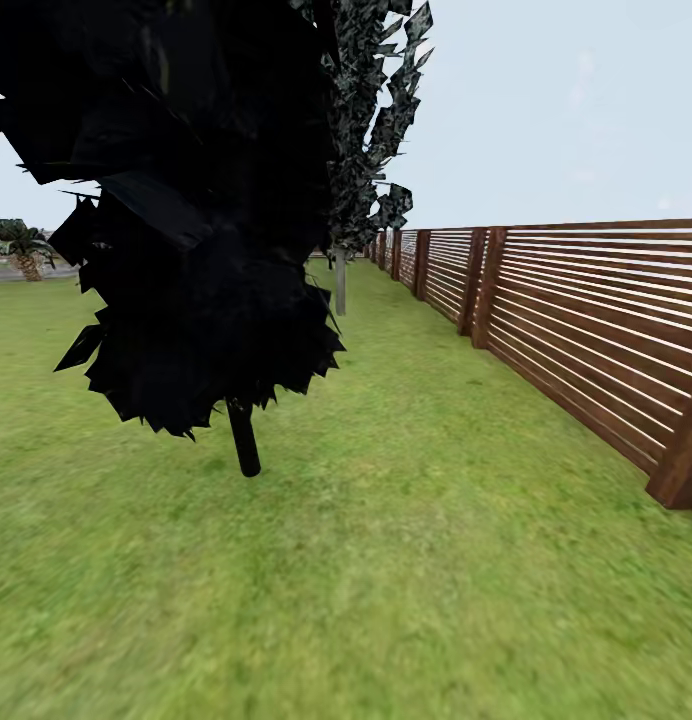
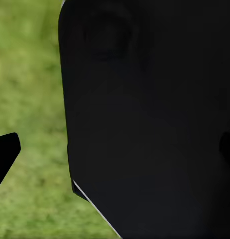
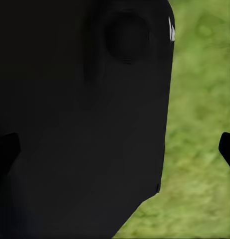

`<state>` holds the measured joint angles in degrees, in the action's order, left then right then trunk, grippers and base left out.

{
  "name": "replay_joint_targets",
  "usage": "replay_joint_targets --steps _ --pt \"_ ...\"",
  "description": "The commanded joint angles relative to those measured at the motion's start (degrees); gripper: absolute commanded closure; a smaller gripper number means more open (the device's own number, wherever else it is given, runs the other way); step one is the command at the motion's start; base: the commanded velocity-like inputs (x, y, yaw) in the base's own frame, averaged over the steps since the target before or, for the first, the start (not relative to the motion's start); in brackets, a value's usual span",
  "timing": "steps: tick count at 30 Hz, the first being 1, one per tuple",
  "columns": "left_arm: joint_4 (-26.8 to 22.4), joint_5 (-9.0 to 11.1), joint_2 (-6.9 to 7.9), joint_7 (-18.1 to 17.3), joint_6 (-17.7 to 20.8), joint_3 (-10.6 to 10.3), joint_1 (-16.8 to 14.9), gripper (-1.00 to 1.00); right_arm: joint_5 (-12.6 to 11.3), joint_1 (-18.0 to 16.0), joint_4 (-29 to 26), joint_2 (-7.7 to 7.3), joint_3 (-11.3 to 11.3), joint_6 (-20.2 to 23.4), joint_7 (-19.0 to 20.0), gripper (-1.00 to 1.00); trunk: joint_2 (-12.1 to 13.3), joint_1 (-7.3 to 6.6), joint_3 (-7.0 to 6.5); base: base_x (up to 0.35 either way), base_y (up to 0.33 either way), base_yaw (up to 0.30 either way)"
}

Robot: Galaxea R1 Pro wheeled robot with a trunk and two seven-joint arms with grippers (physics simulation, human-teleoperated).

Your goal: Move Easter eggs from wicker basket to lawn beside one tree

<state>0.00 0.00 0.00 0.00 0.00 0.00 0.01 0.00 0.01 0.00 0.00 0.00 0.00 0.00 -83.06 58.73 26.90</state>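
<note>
Two wrist views look down past a large black body of the robot onto blurred grass. In the left wrist view one dark fingertip [image 2: 5, 152] of the left hand shows against the grass, and the far edge of the picture holds a dark notch that may be the other finger, lost against the black body. In the right wrist view one fingertip [image 3: 227, 148] of the right hand stands out over the grass and the other is a dim shape against the black body. The tips sit at opposite edges of each picture, so both hands look spread wide, with nothing between the fingers.

The lawn [image 1: 406, 560] fills the head view, mottled green and flat. A thin-stemmed tree with black, ragged leaves [image 1: 201, 230] stands close ahead and to the left, its short dark stem [image 1: 244, 438] planted in the grass; its crown blocks much of the view on that side. Behind it a second, taller tree of the same sort [image 1: 371, 130] rises on a pale stem near the fence. A brown slatted wooden fence [image 1: 586, 320] runs along the right side into the distance. Far off at the left edge a small palm [image 1: 21, 245] stands.

No eggs or basket can be seen here.
</note>
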Motion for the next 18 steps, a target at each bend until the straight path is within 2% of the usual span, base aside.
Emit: replay_joint_targets --steps 1,2,18 --pt "0.0 0.0 0.00 0.0 0.0 0.0 0.0 -1.00 0.0 0.0 0.0 0.00 0.0 0.0 0.0 -1.00 0.0 0.00 0.03 0.000 0.000 0.000" --pt "-0.3 0.3 -0.33 0.2 0.0 0.1 -0.2 -1.00 0.1 -0.3 -0.3 -0.18 0.1 -0.1 0.2 -1.00 0.0 0.00 0.03 0.000 0.000 0.000" --pt "-1.1 0.3 -0.49 0.2 -0.1 0.3 -0.3 -1.00 -0.5 -3.6 -0.4 0.09 -0.3 -4.2 -0.3 -1.00 0.0 0.00 0.03 0.000 0.000 0.000"
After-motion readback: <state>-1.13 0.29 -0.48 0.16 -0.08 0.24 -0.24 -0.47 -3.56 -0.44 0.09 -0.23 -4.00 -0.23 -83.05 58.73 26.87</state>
